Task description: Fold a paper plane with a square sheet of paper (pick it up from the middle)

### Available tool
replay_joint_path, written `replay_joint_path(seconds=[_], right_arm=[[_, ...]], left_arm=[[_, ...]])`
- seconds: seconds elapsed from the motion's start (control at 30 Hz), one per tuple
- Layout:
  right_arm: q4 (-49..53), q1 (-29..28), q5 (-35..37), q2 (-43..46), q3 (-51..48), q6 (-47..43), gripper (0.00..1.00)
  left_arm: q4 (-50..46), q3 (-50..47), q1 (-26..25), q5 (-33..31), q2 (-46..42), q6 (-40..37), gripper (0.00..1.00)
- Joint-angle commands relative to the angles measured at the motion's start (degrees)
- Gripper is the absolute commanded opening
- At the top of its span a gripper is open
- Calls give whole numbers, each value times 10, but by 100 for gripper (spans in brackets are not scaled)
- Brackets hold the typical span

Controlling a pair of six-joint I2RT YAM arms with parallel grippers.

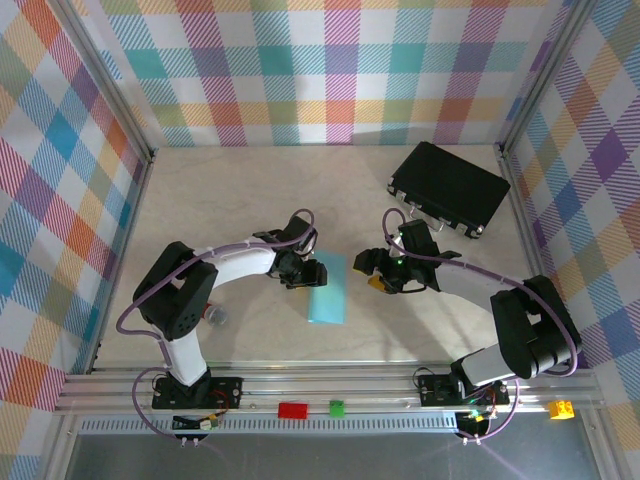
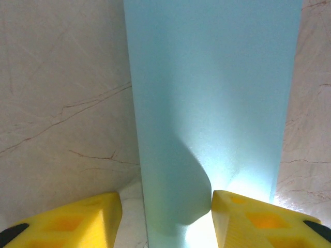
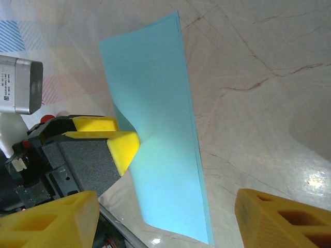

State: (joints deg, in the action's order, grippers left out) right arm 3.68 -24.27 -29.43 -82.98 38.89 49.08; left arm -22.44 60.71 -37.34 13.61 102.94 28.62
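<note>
Top external shows you the light-blue sheet of paper (image 1: 328, 292) lying near the middle of the marble-patterned worktop (image 1: 230, 200), folded to a narrow rectangle whose long sides run from near to far. Your left claw (image 1: 300, 272) sits near the middle of the sheet's left long side, and your right claw (image 1: 368, 272) hangs just to the right of the sheet, apart from it. A black case (image 1: 450, 188) lies well away at the far right, tilted. From the left wrist you see the left claw's yellow fingers (image 2: 248, 217) standing apart with the sheet running between them. One finger touches a raised hump in the paper, while bare worktop shows between the other finger and the sheet's edge. From the right wrist you see that same hump lifted against a left finger, with the rest of the sheet lying flat. The right claw's own fingers are spread wide, gripping nothing.
</note>
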Motion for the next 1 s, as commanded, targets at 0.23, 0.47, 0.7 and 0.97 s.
replay_joint_path(seconds=[0.23, 0.47, 0.7, 0.97], right_arm=[[4, -4, -6, -11, 19, -2, 70], [11, -6, -6, -12, 23, -5, 70], [11, -6, 0, -11, 14, -4, 71], [13, -6, 1, -13, 16, -3, 71]], left_arm=[[-4, -6, 2, -36, 45, 27, 51], [1, -8, 1, -29, 61, 18, 52], [-1, -2, 0, -28, 79, -14, 53], [-6, 11, 0, -32, 92, -27, 54]])
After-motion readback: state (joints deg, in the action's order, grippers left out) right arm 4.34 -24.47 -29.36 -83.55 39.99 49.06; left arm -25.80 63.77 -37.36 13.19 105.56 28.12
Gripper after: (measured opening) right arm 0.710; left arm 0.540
